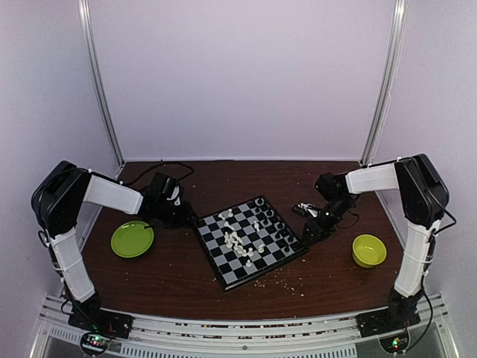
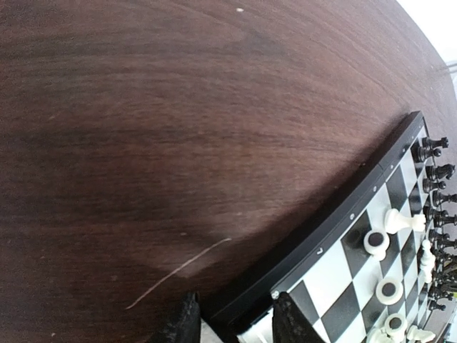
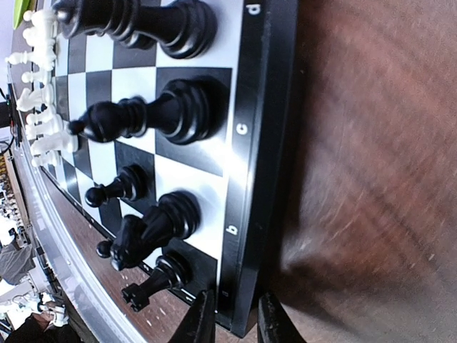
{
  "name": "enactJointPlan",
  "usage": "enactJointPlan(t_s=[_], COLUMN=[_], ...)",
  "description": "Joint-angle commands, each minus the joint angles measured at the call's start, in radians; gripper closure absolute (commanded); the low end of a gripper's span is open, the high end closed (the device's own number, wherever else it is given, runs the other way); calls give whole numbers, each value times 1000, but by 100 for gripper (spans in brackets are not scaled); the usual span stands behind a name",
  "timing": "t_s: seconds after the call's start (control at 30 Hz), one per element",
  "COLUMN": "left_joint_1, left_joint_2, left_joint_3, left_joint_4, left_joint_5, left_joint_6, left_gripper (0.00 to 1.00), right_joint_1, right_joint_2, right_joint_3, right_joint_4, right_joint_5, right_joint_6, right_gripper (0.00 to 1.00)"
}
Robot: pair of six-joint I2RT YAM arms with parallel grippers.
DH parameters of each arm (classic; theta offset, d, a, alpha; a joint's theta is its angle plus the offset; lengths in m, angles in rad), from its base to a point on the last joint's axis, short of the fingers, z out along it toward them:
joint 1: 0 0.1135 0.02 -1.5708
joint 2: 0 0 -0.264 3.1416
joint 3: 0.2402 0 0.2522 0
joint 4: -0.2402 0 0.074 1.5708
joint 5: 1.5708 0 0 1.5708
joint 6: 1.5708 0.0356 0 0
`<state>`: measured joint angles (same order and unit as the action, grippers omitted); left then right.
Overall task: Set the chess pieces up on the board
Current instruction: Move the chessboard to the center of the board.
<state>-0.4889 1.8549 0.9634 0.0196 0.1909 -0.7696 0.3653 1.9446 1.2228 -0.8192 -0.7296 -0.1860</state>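
Board (image 1: 229,270): flat at the centre of the counter (image 1: 171,276), turned so that one corner faces the arm bases.
White chess pieces (image 1: 238,242): loose cluster across the middle squares, not in ranks.
Black chess pieces (image 3: 143,118): upright, ranged along the board edge nearest the right arm.
Left gripper (image 2: 235,325): low at the board's left corner; jaws partly open, one fingertip on each side of the black rim, no firm pinch visible.
Right gripper (image 3: 234,318): low at the board's right edge, close to a corner; jaws narrowed to a small gap astride the rim; cannot tell whether pressing on it.
Plate (image 1: 133,239): lime-green, on the counter left of the board, apart from it.
Bowl (image 1: 369,250): lime-green, on the counter right of the board, beyond the right gripper.
Crumbs (image 1: 279,282): pale, strewn on the counter along the board's near right edge.
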Motion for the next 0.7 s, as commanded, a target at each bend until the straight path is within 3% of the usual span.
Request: enactJointPlan(t_s=[0.0,0.67], left_joint_1=[-36,-72], left_joint_2=[8,45], left_joint_3=[45,100], left_joint_4=[70,76], left_joint_5=[82,124], left_joint_6=[49,92], left_gripper=[65,67], right_joint_1=[15,17], right_joint_2=[-60,-135], right_joint_3=[-46,-178], right_joint_4=[-26,-34], right_joint_5=[-20,-71], right_joint_6=[-26,-67], right_gripper=[80,87])
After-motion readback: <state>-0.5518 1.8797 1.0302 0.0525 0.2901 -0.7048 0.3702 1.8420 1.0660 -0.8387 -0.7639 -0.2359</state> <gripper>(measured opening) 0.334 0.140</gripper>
